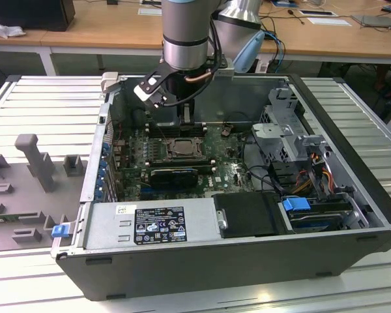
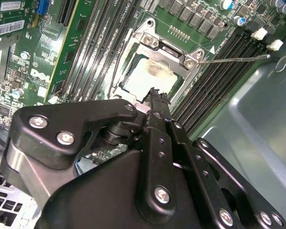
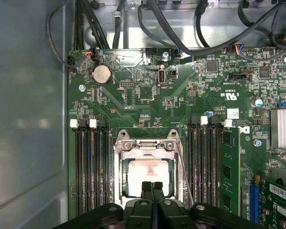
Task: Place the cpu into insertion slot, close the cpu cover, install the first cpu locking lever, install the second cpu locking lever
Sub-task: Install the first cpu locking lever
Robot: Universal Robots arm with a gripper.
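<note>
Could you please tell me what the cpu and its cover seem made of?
The cpu looks metal-topped: a pale, dull silver face with soft glare. The cover seems thin sheet metal, silvery and shiny, with bright reflections along its frame.

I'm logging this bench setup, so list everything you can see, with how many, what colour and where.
table: one, silver, slatted, across the exterior view
computer case: one, dark grey, open, on the table
motherboard: one, green, inside the case
cpu cover: one, silver frame, flat on the motherboard
cpu: one, pale silver, showing through the cover's window
locking levers: two thin metal rods, one on each side of the cover
memory slots: two banks, black, either side of the cover
coin cell: one, silver, on the motherboard
power supply: one, grey, along the case's wall nearest the exterior view
gripper: one, black, shut, tips over the cpu
</note>
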